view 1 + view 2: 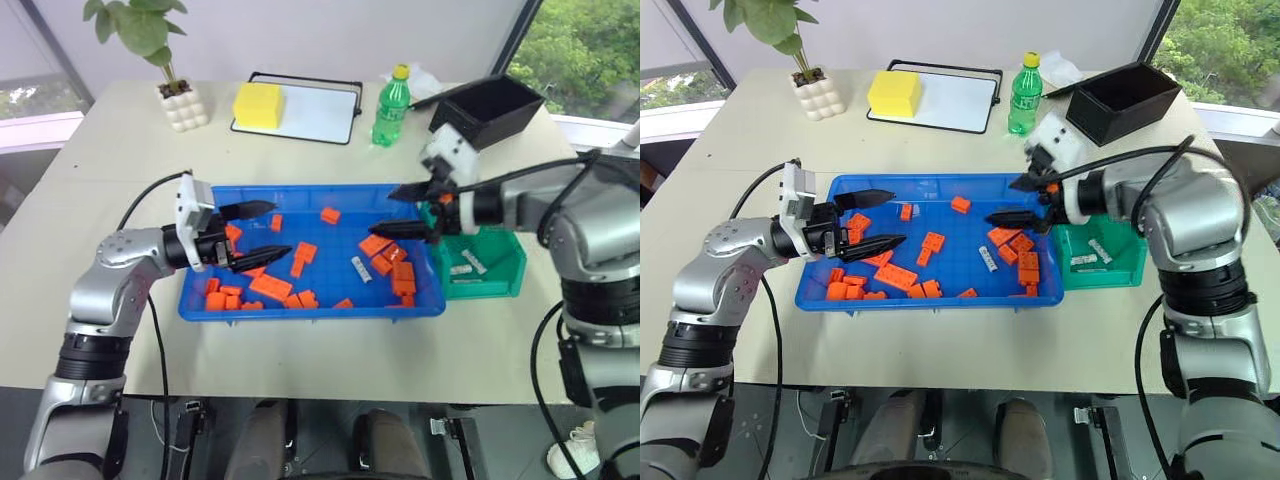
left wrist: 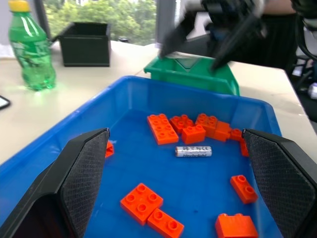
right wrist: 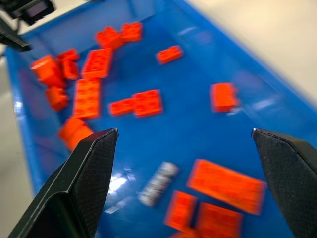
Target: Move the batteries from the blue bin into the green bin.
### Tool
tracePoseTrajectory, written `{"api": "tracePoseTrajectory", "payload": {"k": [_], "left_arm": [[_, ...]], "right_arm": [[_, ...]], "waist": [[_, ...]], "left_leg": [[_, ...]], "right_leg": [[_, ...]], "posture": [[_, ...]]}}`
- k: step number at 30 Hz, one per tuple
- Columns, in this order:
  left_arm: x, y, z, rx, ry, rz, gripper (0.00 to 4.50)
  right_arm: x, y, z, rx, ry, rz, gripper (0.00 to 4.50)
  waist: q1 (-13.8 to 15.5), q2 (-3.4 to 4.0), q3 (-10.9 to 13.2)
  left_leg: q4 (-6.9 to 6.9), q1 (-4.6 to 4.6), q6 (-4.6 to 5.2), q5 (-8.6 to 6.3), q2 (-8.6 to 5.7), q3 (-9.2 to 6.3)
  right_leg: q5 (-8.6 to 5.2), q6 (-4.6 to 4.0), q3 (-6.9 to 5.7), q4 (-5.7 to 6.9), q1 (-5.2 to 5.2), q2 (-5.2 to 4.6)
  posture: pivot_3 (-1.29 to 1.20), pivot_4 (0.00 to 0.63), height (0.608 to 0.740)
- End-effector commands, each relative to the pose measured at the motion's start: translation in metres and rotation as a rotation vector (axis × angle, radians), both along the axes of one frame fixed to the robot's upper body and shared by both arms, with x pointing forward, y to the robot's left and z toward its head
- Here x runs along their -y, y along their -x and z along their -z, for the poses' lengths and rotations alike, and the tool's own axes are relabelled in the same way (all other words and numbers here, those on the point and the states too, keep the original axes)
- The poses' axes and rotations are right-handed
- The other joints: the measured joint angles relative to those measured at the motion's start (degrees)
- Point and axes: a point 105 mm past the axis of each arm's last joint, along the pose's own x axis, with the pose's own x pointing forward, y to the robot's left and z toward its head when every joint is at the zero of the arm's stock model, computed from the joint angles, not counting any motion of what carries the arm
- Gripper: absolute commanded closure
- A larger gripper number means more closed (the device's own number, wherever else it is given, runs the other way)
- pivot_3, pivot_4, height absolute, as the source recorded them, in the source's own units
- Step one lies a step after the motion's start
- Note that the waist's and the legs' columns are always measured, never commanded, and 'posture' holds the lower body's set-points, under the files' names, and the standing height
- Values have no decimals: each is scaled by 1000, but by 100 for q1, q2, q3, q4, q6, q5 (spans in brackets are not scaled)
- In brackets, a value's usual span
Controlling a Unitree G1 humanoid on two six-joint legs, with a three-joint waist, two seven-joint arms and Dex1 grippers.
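The right gripper [image 1: 412, 208], jaws wide and empty, hovers over the shallow blue plastic bin [image 1: 310, 308], where one silvery battery [image 1: 361, 270] lies among orange blocks [image 1: 272, 288]; probably two more rest in the teal-green bin [image 1: 490, 285]. Closing carelessly could pinch a neighbouring block instead. The left gripper [image 1: 268, 230] waits open.

Glossy, probably plastic blue bin [image 1: 300, 306]

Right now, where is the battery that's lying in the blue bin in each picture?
Left eye view: battery right of the blue bin's middle, beside orange blocks.
Right eye view: battery at the same spot, left of the block cluster.
Left wrist view: battery mid-picture, under a row of blocks.
Right wrist view: battery low in the middle, blurred.
Shared landmark: the orange blocks next to it.
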Motion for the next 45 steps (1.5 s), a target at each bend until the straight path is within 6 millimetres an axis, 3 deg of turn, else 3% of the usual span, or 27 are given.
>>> {"api": "tracePoseTrajectory", "payload": {"k": [1, 12, 23, 27, 37, 45], "left_arm": [[-3, 6, -9, 35, 16, -23, 0], [-1, 11, -4, 23, 19, -43, 0], [3, 10, -5, 27, 37, -51, 0], [2, 10, -6, 29, 44, -62, 0], [1, 10, -7, 38, 62, -89, 0], [2, 9, -6, 40, 68, -99, 0]], "right_arm": [[-7, 9, 4, -19, -12, -12, 66], [-25, 28, 49, -135, 17, -67, 66], [-18, 7, 81, -143, 81, -10, 66], [-16, -4, 77, -111, 89, 7, 66], [-21, 0, 90, -108, 156, -59, 66], [-50, 7, 66, -104, 66, -106, 66]], "waist": [[2, 0, 0], [-5, 0, 0], [-6, 0, 0], [-5, -2, -1], [-7, -2, -1], [-16, -2, -1]], "left_leg": [[0, 0, 0, 0, 0, 0], [-1, 1, 0, 0, 1, 0], [0, 1, 0, 0, 0, 0], [0, 2, 0, 0, 0, 1], [1, 2, 0, 0, 1, 0], [-1, 2, 0, 0, 2, -1]], "right_leg": [[0, 0, 0, 0, 0, 0], [0, 0, 0, 2, -2, 2], [0, 0, 1, 2, -2, 2], [0, 0, 1, 2, -1, 2], [0, 0, 0, 2, -1, 2], [0, 0, 0, 3, -2, 3]], "posture": [[0, 150, 739], [0, 150, 739], [0, 150, 739], [0, 150, 739], [0, 150, 739], [0, 150, 739]]}}
